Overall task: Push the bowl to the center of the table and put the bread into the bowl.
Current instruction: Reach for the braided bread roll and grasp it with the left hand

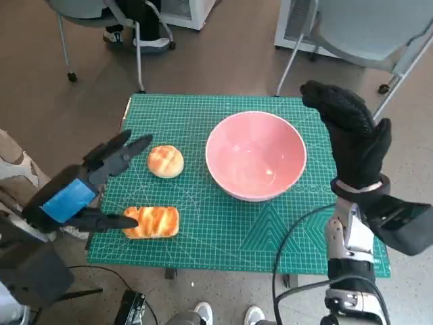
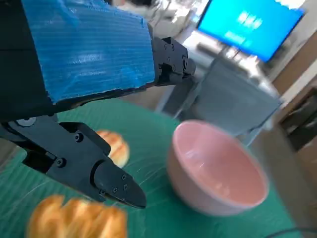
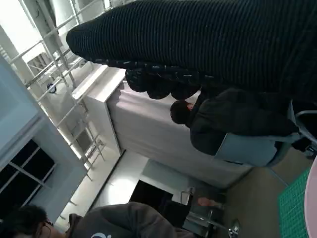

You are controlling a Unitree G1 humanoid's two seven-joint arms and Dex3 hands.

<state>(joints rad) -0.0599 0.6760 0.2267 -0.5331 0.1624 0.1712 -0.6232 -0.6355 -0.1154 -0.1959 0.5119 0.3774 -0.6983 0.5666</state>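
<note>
Now the left hand [image 1: 84, 186] is hovering with fingers [image 1: 125, 150] spread around the long bread [image 1: 151, 222], while the right hand [image 1: 352, 135], fingers loosely extended, is holding nothing beside the bowl [image 1: 256, 156].

Left hand: blue-taped black mechanical left hand [image 1: 81, 193], ridged blue tape across its back, black segmented fingers [image 2: 106, 178] with small screws in the casing.
Right hand: right hand in a black ribbed knitted glove [image 1: 352, 132], cuff ending at the wrist.
Right forearm: pale grey-white forearm shell [image 1: 350, 247], black wrist block beside it.
Cables: thin black cable [image 1: 291, 233] looping by the right forearm.
</note>
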